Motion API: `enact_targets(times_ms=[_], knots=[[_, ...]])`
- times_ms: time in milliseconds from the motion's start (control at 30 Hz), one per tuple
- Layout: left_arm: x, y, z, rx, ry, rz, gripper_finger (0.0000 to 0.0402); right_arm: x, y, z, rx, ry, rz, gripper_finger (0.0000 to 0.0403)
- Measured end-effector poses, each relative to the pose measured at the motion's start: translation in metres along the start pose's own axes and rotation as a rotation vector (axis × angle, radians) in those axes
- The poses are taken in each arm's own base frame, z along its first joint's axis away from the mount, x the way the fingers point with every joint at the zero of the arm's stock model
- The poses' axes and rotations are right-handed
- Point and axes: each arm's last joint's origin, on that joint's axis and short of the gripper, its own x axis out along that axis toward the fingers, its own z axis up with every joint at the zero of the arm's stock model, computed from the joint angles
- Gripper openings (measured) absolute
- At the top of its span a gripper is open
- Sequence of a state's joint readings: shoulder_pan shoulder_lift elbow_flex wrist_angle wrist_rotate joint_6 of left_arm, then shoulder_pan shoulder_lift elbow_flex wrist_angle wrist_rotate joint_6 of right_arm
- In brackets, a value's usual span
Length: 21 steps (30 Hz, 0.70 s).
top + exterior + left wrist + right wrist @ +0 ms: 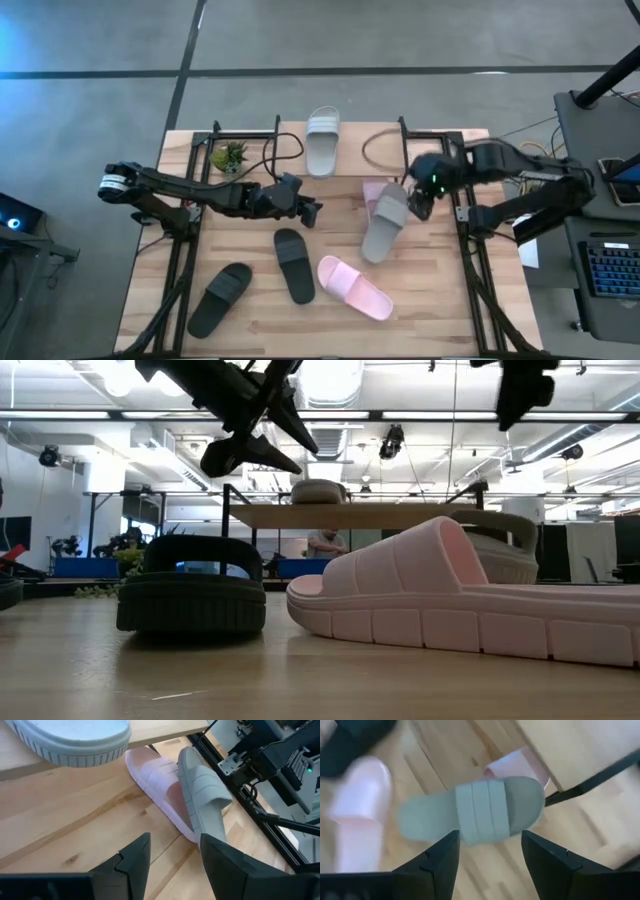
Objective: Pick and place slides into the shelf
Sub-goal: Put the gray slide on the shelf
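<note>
A light grey slide (322, 140) lies on the shelf's board (350, 515). A second grey slide (385, 222) lies slantwise with one end over a pale pink slide (372, 190) that pokes out from under the shelf. Another pink slide (354, 288) and two black slides (294, 264) (220, 298) rest sole-down on the table. My right gripper (490, 855) hangs open above the second grey slide (475, 815), clear of it. My left gripper (308, 210) is open in the air near the table's middle, pointing at the stacked pink slide (160, 785) and grey slide (202, 790).
A small green plant (230, 155) stands near the shelf's left legs, and a cable loop (380, 150) lies by its right side. Black frame rails run along the table's left and right edges (470, 260). Bare wood shows at the table's near right corner (440, 320).
</note>
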<state>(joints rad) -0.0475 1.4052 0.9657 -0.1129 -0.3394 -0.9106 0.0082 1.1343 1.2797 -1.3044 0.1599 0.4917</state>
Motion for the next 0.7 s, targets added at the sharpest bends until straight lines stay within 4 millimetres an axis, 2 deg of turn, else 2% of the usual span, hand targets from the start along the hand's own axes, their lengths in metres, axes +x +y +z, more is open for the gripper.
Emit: enact_targets(times_ms=[200, 267, 367, 533, 700], knots=[[0.001, 0.002, -0.002, 0.003, 0.011, 0.000, 0.0158, 0.038, 0.046, -0.034, -0.346, -0.071, -0.242, 0.0184], [0.001, 0.002, -0.002, 0.010, 0.012, 0.001, 0.0158, 0.051, 0.058, -0.045, -0.401, -0.104, -0.336, 0.0179], [0.001, 0.002, -0.002, 0.050, 0.014, 0.000, 0.0157, 0.066, 0.069, -0.058, -0.376, -0.141, -0.414, 0.0176], [0.000, 0.009, -0.007, 0.190, 0.078, 0.063, 0.0157, 0.090, 0.085, -0.074, -0.225, -0.156, -0.446, 0.0185], [-0.003, 0.023, -0.017, 0.389, 0.209, 0.169, 0.0157, 0.114, 0.110, -0.075, -0.142, -0.153, -0.453, 0.0194]])
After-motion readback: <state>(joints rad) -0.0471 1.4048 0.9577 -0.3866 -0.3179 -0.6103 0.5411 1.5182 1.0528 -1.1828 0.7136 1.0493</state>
